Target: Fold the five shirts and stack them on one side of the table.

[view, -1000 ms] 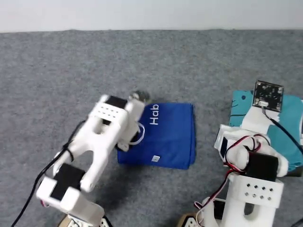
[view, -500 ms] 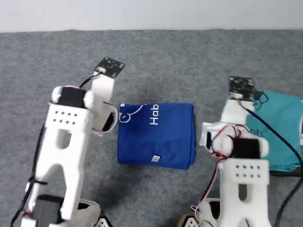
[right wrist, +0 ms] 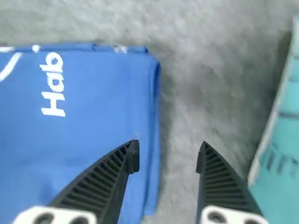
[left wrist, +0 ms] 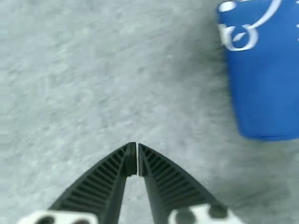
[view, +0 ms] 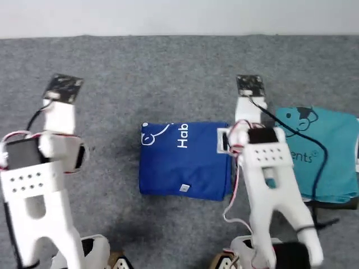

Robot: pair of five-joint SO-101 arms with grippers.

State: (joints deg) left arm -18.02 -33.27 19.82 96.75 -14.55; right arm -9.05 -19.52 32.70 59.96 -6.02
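high cam: fixed, off the arms, looking almost straight down on the grey table; arm bases at its near edge, pale wall along the far edge; wide enough to take in both arms, the blue shirt and the teal shirt; left wrist cam: on the left arm, looks down along the left gripper, fingers together, at the table, seemingly from close up; right wrist cam: same mounting, looks out past the right gripper, fingers spread, close over the gap between both shirts; overlap: blue shirt in all three, teal shirt in high and right wrist
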